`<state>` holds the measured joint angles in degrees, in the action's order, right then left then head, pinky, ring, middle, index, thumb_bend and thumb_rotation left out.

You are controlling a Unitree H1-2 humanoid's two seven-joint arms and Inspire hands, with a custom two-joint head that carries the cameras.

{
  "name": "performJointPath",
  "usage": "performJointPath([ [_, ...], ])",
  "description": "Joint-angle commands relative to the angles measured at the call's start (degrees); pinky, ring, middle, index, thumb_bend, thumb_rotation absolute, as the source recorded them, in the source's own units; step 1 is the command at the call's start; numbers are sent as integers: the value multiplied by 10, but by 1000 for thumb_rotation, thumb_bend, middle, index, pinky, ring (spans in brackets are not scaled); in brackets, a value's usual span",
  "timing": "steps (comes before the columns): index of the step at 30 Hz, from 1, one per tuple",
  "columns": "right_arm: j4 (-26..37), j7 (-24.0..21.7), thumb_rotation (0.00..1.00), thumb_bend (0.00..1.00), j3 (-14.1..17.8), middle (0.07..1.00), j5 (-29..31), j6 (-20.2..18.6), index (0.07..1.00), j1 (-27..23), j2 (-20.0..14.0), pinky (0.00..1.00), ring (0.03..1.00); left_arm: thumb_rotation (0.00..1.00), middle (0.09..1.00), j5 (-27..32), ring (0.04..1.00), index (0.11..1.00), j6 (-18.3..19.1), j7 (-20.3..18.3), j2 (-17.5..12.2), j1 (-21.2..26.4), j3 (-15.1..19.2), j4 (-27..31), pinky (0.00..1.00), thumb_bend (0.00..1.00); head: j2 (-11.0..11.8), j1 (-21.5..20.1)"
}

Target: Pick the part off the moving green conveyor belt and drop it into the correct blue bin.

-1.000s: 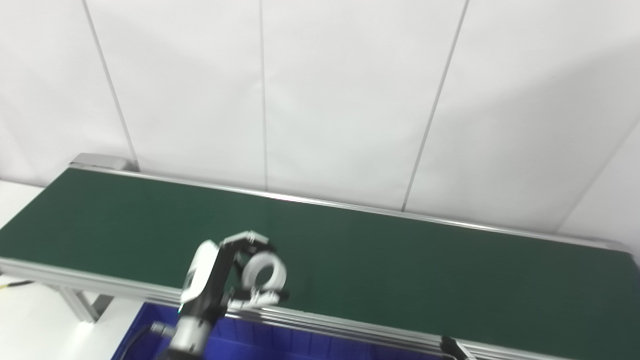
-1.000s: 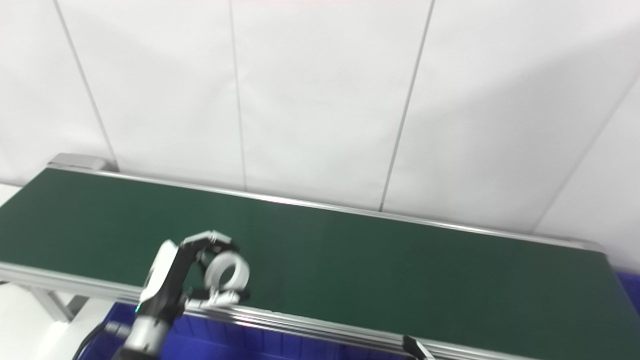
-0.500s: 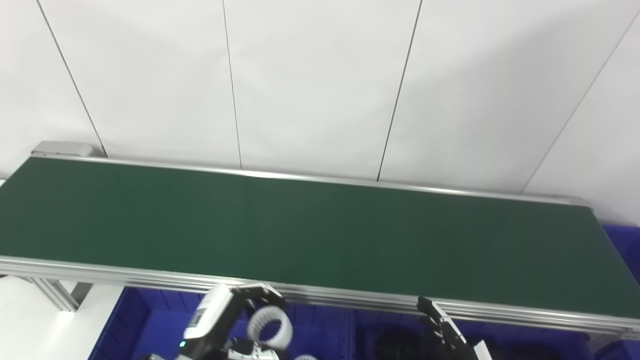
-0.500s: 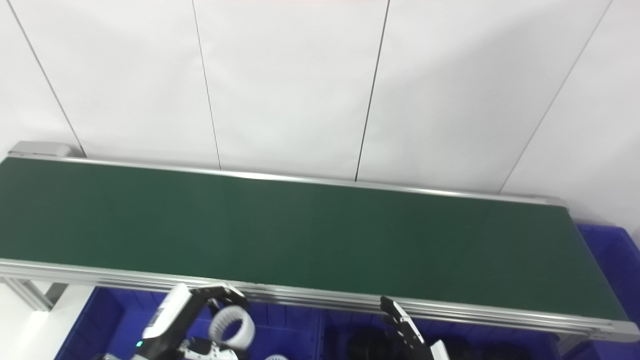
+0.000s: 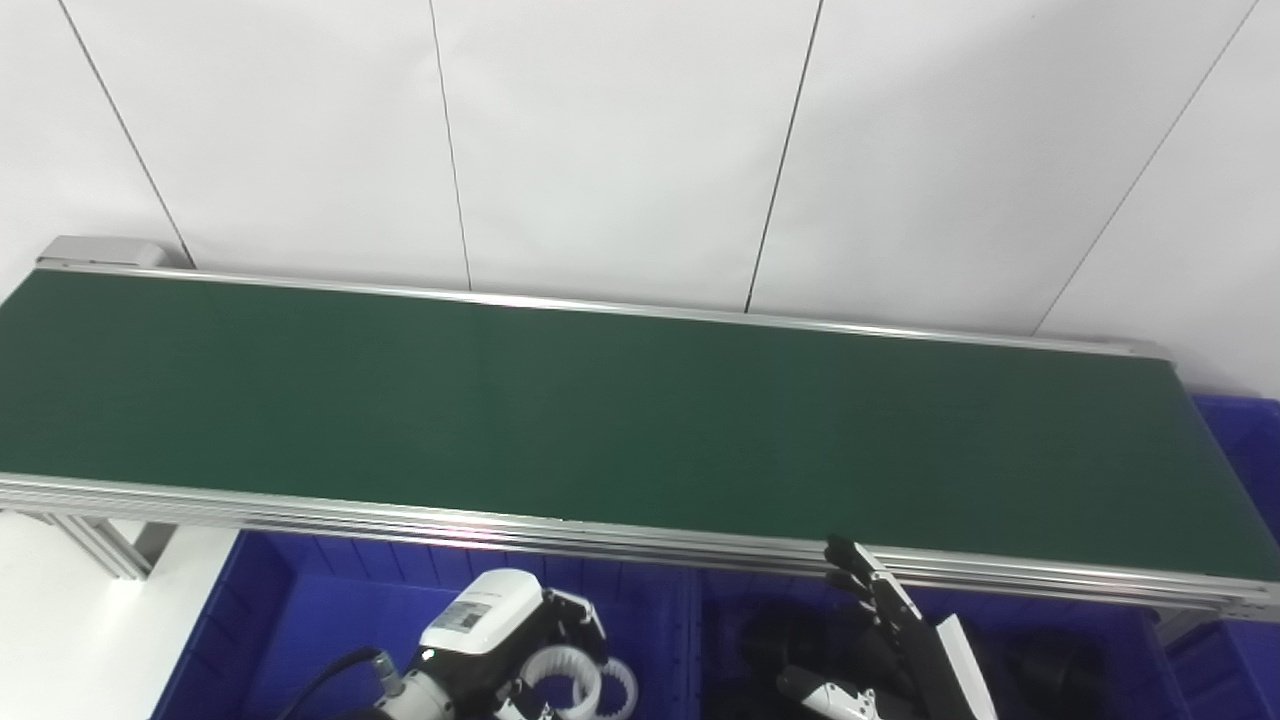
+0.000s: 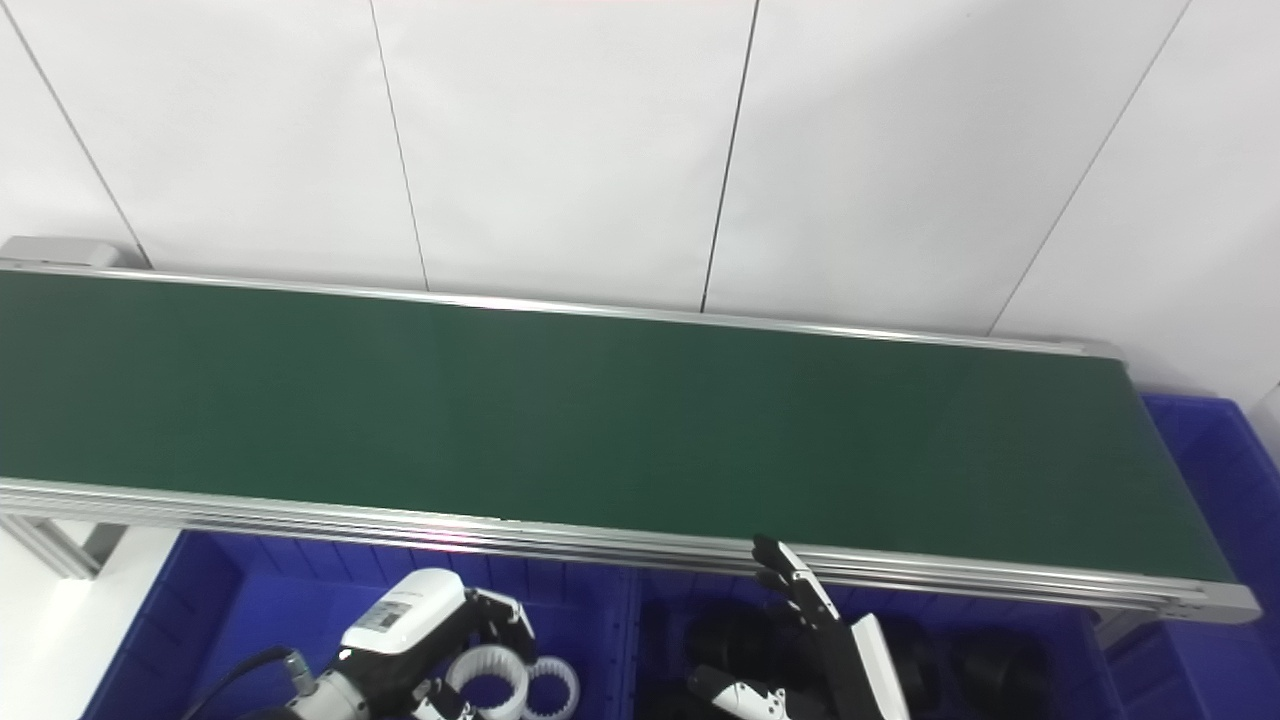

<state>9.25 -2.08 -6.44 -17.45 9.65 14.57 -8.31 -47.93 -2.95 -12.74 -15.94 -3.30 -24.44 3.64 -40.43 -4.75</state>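
My left hand hangs low inside the left blue bin, below the near rail of the green conveyor belt. Its fingers curl around a white toothed ring, which looks held between fingers and thumb. A second white ring lies in the bin right beside it. My right hand is open with its fingers stretched toward the belt rail, and it hovers over the neighbouring blue bin. Both arms are cut off by the bottom edge.
Black round parts lie in the right-hand bin under my right hand. Another blue bin stands past the belt's right end. The belt's aluminium rail runs just above both bins, and a white panel wall stands behind.
The camera has tilted down and swung right. My left hand carried the white ring off the belt's near edge and down into the left bin. My right hand came up into view.
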Motion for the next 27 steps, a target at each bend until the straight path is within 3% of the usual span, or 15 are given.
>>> performJointPath([
  [1, 27, 0, 492, 793, 1, 886, 3, 2, 900, -2, -1, 746, 837, 47, 687, -43, 658, 499, 20, -8, -8, 12, -8, 28, 624, 500, -1, 0],
  [3, 30, -1, 489, 790, 1, 886, 3, 0, 902, 0, -1, 747, 838, 53, 726, -67, 710, 499, 32, -8, -7, 10, -12, 33, 683, 501, -2, 2],
  [4, 31, -1, 488, 789, 1, 889, 4, 0, 903, 0, -1, 750, 840, 28, 790, -77, 763, 679, 37, -6, -5, 9, -12, 35, 746, 571, -2, 2],
  [6, 33, -3, 491, 792, 1, 891, 7, -1, 905, 2, -1, 758, 845, 57, 857, -104, 819, 786, 50, -1, -3, 5, -15, 39, 798, 636, -3, 3],
  [10, 39, -4, 496, 798, 1, 889, 6, -5, 904, 2, 0, 754, 842, 117, 907, -146, 868, 855, 64, 7, -1, 1, -22, 40, 860, 695, -4, 1],
  [11, 38, -4, 492, 799, 2, 888, 6, -3, 901, 2, 0, 750, 840, 121, 931, -149, 892, 905, 66, 7, 0, 0, -22, 41, 892, 707, -4, 1],
  [15, 41, -4, 496, 795, 1, 892, 3, -3, 901, 5, 1, 746, 840, 203, 982, -128, 935, 994, 62, 15, 6, -9, -9, 44, 892, 752, -4, -2],
  [18, 46, -6, 494, 793, 1, 894, 4, -6, 903, 7, 2, 750, 843, 258, 985, -64, 936, 999, 31, 37, 10, -16, 12, 41, 878, 780, -6, -5],
  [21, 48, -7, 502, 798, 0, 890, 5, -6, 904, 8, 2, 753, 842, 298, 968, 48, 907, 985, -24, 52, 11, -19, 42, 26, 825, 804, -8, -7],
  [27, 53, -8, 505, 805, -1, 883, 3, -13, 901, 8, 3, 750, 836, 333, 924, 179, 861, 928, -106, 47, 1, -21, 65, 10, 774, 841, -11, -6],
])
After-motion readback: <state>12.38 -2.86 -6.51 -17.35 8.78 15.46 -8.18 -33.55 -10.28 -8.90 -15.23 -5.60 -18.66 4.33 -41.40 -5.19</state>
